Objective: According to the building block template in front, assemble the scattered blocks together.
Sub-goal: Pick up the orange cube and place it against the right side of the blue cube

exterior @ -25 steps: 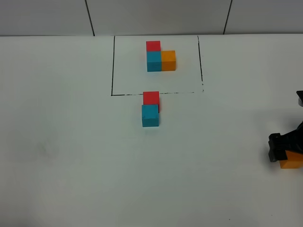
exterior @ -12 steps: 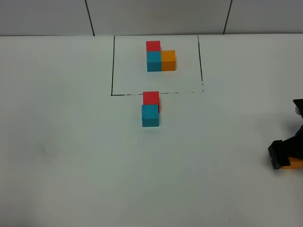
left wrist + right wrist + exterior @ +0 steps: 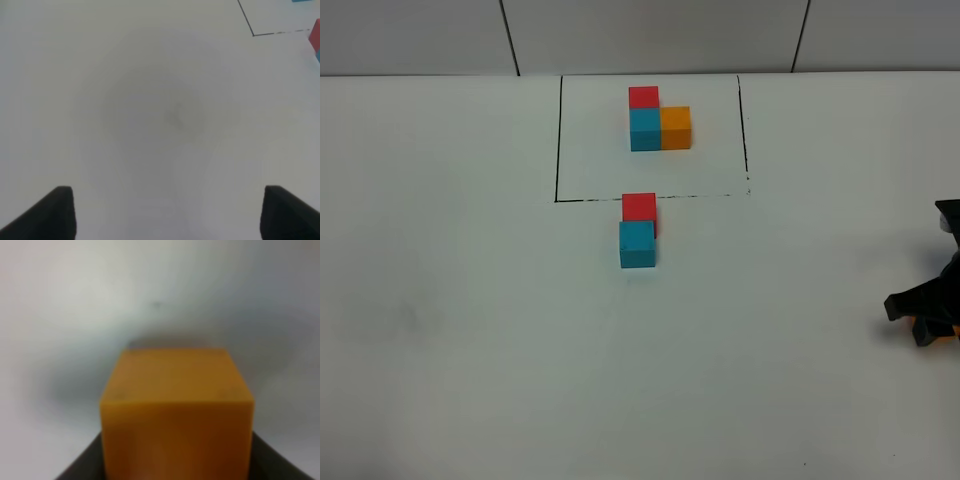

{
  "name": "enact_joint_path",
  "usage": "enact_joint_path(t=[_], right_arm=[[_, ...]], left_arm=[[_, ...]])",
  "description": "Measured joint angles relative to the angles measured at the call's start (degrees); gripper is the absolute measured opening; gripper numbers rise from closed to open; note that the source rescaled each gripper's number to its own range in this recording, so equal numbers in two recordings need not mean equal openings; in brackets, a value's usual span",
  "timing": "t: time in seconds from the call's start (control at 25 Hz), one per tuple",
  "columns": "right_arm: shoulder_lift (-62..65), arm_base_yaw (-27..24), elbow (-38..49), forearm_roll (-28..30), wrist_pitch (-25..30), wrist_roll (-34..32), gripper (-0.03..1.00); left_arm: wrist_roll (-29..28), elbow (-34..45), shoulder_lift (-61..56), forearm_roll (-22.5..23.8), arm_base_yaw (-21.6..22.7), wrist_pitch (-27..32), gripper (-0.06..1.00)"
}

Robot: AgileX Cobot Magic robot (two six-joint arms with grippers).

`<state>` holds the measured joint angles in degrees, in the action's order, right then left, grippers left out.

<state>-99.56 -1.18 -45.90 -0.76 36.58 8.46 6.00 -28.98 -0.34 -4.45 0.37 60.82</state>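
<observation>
Plain white table (image 3: 470, 330), grey-panelled wall (image 3: 650, 35)

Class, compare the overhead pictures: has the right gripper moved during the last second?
Yes. The right gripper has shifted only slightly, staying near the picture's right edge.

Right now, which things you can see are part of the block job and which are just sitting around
Part of the job:
building block template in the black frame
loose red block
loose cyan-blue block
orange block at the right gripper

Just there:
white table
left gripper, over bare table
</observation>
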Motion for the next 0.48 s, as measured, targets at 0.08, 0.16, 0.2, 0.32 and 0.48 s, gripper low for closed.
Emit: enact_joint_path(t=[0.08,0.16,0.2,0.32,0.48], right_arm=[[0.00,2.17,-3.00,1.56,3.61,3.89,0.00],[-0.11,5.66,-5.79,4.10,7.25,10.95,0.00],[-0.32,7.82,-7.78,4.96,8.47,15.40,0.00],[-2.27,13.85,-14.66,5.27,12.40,28.59,0.00],[-9.08,20.98,-25.52,4.48,19.38,44.06,0.00]], left_arm=[[0.00,0.00,0.00,0.00,0.00,0.00,0.78],[0.00,0.00,0.00,0.00,0.00,0.00,0.78],[0.00,0.00,0.00,0.00,0.00,0.00,0.78],[0.00,0.00,0.00,0.00,0.00,0.00,0.78],[0.00,0.00,0.00,0.00,0.00,0.00,0.78]])
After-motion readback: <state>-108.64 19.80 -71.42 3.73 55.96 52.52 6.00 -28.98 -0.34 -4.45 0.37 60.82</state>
